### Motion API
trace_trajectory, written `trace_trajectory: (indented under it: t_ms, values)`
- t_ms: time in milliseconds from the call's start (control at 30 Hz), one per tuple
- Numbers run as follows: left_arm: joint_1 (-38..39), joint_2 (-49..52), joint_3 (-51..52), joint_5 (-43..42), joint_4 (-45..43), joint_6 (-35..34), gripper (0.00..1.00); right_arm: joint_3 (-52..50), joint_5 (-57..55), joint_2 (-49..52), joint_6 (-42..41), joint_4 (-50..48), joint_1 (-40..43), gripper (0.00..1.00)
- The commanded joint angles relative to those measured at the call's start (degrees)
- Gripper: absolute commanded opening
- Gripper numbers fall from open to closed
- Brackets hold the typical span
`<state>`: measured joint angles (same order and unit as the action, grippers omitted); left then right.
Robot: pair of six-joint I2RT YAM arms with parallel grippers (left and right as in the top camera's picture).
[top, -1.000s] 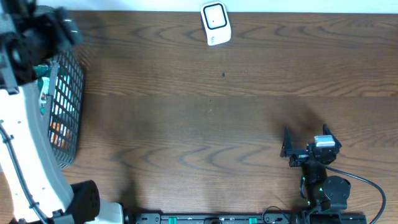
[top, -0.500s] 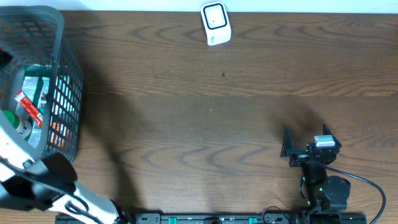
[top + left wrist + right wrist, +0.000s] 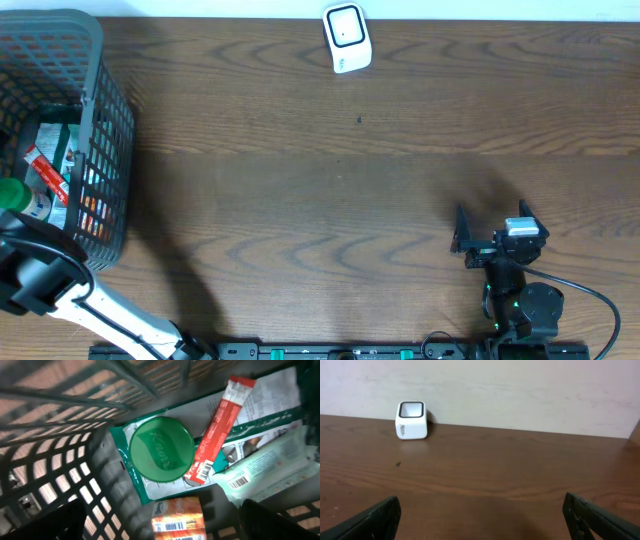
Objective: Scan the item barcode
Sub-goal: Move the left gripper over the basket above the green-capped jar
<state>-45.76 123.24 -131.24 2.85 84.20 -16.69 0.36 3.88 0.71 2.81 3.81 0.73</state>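
The white barcode scanner [image 3: 347,38] stands at the table's far edge, also in the right wrist view as a small cube, the scanner [image 3: 411,421]. The items lie in the dark mesh basket [image 3: 110,120] at the left. In the left wrist view my left gripper [image 3: 165,530] hangs open above them, holding nothing: a green Knorr lid [image 3: 161,449], a red sachet [image 3: 216,430], an orange packet [image 3: 178,521] with its barcode up, and a pale pouch [image 3: 260,467]. My right gripper [image 3: 462,236] rests open and empty near the front right, the same gripper [image 3: 482,520] over bare wood.
The left arm [image 3: 40,282] reaches over the basket's near corner at the lower left. The basket wall [image 3: 60,460] rises close round the left gripper. A pale wall [image 3: 520,390] stands behind the table's far edge.
The left arm has swung from the basket's far side down to its near left corner, uncovering the basket's contents. The right arm has not moved.
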Motion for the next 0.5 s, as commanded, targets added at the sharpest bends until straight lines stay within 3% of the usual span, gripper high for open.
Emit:
trace_trajectory:
  t_ms: [0,467]
  values:
    - [-0.2,1.2,0.2,-1.4,0.0,1.7,0.98,0.0,-0.2,-0.3,0.7,0.2,0.5,0.99]
    - [-0.2,1.2,3.5,-0.5,-1.5,2.1,0.99,0.0,-0.2,-0.3,0.7,0.2,0.5,0.99]
